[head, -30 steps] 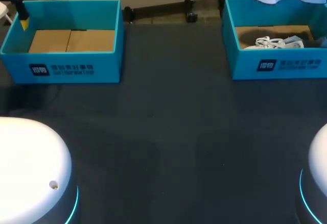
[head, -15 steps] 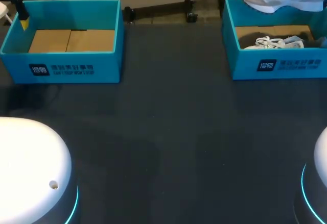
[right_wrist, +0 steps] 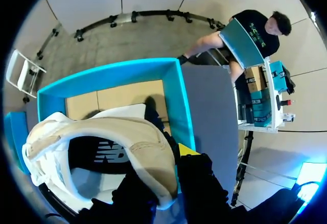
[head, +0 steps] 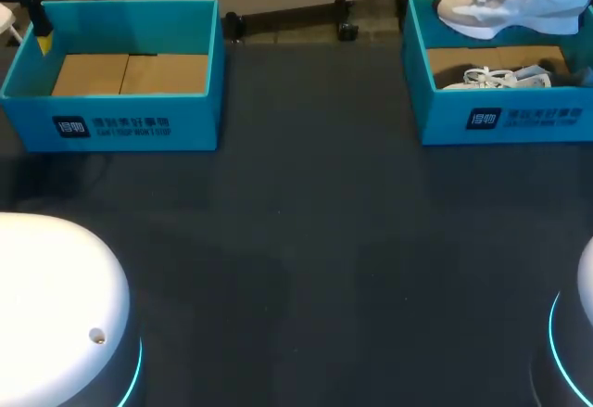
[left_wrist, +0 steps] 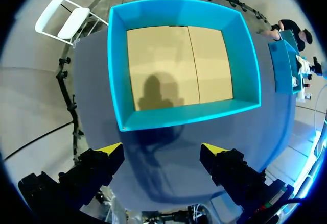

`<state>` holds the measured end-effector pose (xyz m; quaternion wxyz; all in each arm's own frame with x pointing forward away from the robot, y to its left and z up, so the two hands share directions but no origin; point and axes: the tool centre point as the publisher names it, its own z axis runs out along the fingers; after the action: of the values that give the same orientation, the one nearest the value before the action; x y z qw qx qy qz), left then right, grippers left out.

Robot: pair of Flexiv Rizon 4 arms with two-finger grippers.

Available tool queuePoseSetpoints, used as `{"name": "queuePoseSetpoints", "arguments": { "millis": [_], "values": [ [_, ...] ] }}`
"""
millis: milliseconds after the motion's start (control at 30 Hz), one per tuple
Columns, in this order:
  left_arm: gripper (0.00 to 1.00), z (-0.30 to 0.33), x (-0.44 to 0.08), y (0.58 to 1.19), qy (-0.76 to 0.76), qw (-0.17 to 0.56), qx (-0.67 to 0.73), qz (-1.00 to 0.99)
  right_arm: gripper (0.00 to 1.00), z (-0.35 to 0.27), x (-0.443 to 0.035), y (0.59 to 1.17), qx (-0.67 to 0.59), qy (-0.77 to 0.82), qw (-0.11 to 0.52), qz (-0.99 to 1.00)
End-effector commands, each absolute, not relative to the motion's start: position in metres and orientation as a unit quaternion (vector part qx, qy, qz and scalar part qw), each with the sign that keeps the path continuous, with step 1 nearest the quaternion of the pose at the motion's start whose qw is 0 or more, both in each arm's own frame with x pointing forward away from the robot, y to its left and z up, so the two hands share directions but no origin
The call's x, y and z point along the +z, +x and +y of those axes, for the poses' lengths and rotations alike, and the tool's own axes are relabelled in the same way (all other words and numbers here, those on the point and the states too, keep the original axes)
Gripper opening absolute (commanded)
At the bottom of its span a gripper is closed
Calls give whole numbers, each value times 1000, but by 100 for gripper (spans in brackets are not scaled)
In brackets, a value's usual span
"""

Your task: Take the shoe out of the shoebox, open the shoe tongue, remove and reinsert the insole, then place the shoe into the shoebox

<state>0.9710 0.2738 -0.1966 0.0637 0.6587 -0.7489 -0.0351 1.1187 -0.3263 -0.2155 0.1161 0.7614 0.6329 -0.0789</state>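
Two teal cardboard shoeboxes stand well apart on the dark grey surface (head: 315, 222), both at its far side. The left shoebox (head: 120, 124) shows only its tan cardboard floor. The left gripper (left_wrist: 162, 150) hangs above the surface just beside this box's near wall (left_wrist: 179, 117), its fingers (left_wrist: 110, 148) spread wide apart with nothing between them.

The beige and white lace-up sneaker (head: 505, 4) is in the air over the far wall of the right shoebox (head: 500, 120), sole down and toe pointing towards the left arm's side. In the right wrist view, the right gripper (right_wrist: 171, 157) has its fingers clamped on the padded heel collar of the sneaker (right_wrist: 102, 132), with one yellow tip showing outside the collar. The dark insole sits inside the sneaker's opening. A second shoe with white laces (head: 505, 77) lies on the floor of the right shoebox (right_wrist: 176, 89), beneath the held sneaker.
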Motion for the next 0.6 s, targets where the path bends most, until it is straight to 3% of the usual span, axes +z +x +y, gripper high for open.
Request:
{"name": "queuePoseSetpoints", "arguments": {
  "millis": [33, 600],
  "values": [
    [100, 274, -196, 971, 658, 63, -36, -749, 0, -324, -215, 1120, -81, 760, 116, 635],
    [100, 274, -196, 971, 658, 63, -36, -749, 0, -327, -244, 1133, -103, 770, 113, 620]
  ]
}}
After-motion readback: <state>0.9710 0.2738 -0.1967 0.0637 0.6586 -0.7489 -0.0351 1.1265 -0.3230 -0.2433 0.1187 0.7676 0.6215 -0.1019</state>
